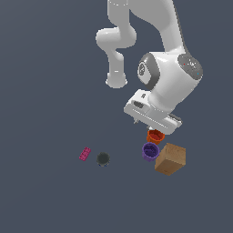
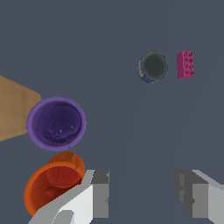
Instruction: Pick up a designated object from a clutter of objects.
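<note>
The orange-red cup (image 1: 155, 136) (image 2: 54, 183) stands on the floor, partly hidden in the exterior view by my hand above it. Touching or almost touching it is the purple cup (image 1: 149, 151) (image 2: 56, 124), with the tan box (image 1: 170, 159) (image 2: 14, 108) beside that. My gripper (image 2: 142, 197) is open with nothing between its fingers; one finger (image 2: 94, 199) sits just beside the orange-red cup's rim. In the exterior view the fingertips show below the hand. The dark round cup (image 1: 103, 159) (image 2: 153, 67) and pink studded brick (image 1: 84, 154) (image 2: 185, 64) lie apart, toward the exterior view's left.
The robot's white arm (image 1: 168, 82) and base column (image 1: 116, 68) rise behind the objects. A plain dark grey floor (image 1: 45, 195) carries all the items.
</note>
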